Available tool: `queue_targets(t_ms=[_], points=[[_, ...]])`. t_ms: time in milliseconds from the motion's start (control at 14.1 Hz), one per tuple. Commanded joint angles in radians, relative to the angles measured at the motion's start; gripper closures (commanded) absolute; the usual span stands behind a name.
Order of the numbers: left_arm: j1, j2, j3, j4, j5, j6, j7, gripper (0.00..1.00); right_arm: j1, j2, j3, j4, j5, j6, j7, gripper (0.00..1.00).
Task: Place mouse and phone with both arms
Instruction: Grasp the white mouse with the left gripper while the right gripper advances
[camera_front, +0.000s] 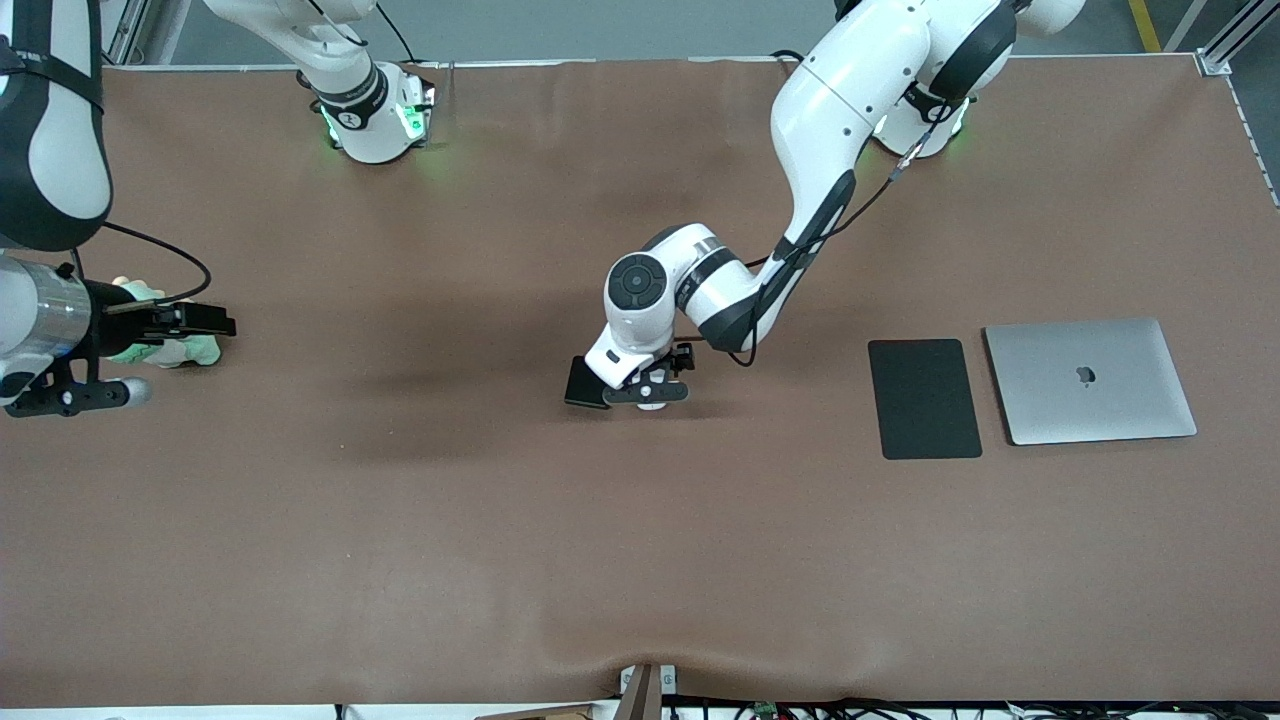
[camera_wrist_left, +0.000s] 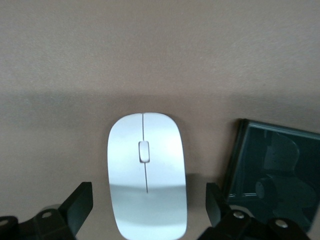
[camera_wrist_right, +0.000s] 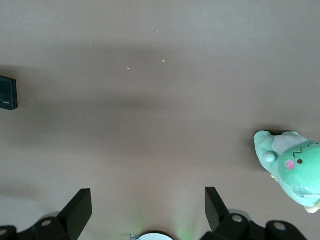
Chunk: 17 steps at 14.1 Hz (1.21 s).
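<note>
The white mouse (camera_wrist_left: 147, 172) lies on the brown table near its middle, with the black phone (camera_wrist_left: 272, 172) close beside it. My left gripper (camera_wrist_left: 147, 200) is open and low over the mouse, one finger on each side and both apart from it. In the front view the left gripper (camera_front: 648, 390) hides most of the mouse, and the phone (camera_front: 585, 383) shows beside it toward the right arm's end. My right gripper (camera_front: 205, 320) is open and empty at the right arm's end of the table, and it also shows in the right wrist view (camera_wrist_right: 148, 200).
A green plush toy (camera_front: 185, 350) lies under the right gripper and shows in the right wrist view (camera_wrist_right: 292, 165). A flat black mouse pad (camera_front: 923, 398) and a closed silver laptop (camera_front: 1088, 380) lie toward the left arm's end.
</note>
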Motion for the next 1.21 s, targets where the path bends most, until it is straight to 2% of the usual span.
queue_targets(t_ms=[0, 71, 142, 213, 284, 427, 569, 782, 996, 1138], points=[[-0.006, 0.028, 0.006, 0.025, 0.037, 0.016, -0.022, 0.0, 0.013, 0.015, -0.001, -0.001, 0.037, 0.02, 0.012, 0.0], [-0.006, 0.03, 0.006, 0.026, 0.037, 0.016, -0.023, 0.0, 0.019, 0.023, -0.001, -0.001, 0.051, 0.022, 0.041, 0.0], [-0.003, 0.027, 0.006, 0.025, 0.036, 0.016, -0.025, 0.28, 0.034, 0.029, -0.001, -0.001, 0.062, 0.023, 0.085, 0.0], [0.0, 0.024, 0.005, 0.026, 0.033, 0.016, -0.037, 0.52, 0.053, 0.029, -0.001, -0.007, 0.064, 0.033, 0.13, 0.0], [-0.003, 0.024, 0.005, 0.029, 0.034, 0.016, -0.056, 0.64, 0.065, 0.029, 0.001, -0.009, 0.064, 0.037, 0.165, 0.0], [-0.005, 0.017, 0.005, 0.029, 0.036, 0.015, -0.077, 0.74, 0.07, 0.029, 0.018, -0.015, 0.065, 0.062, 0.188, 0.0], [0.003, -0.024, 0.005, 0.031, 0.037, -0.019, -0.074, 0.77, 0.088, 0.027, 0.039, -0.032, 0.065, 0.103, 0.217, 0.0], [0.032, -0.169, -0.004, 0.031, 0.022, -0.176, -0.062, 0.77, 0.09, 0.029, 0.104, -0.041, 0.067, 0.143, 0.354, 0.0], [0.075, -0.346, -0.009, 0.028, -0.063, -0.321, -0.041, 0.77, 0.102, 0.031, 0.168, -0.07, 0.065, 0.2, 0.487, 0.0], [0.13, -0.433, -0.009, 0.025, -0.126, -0.448, 0.059, 0.77, 0.11, 0.049, 0.199, -0.075, 0.065, 0.227, 0.54, 0.0]])
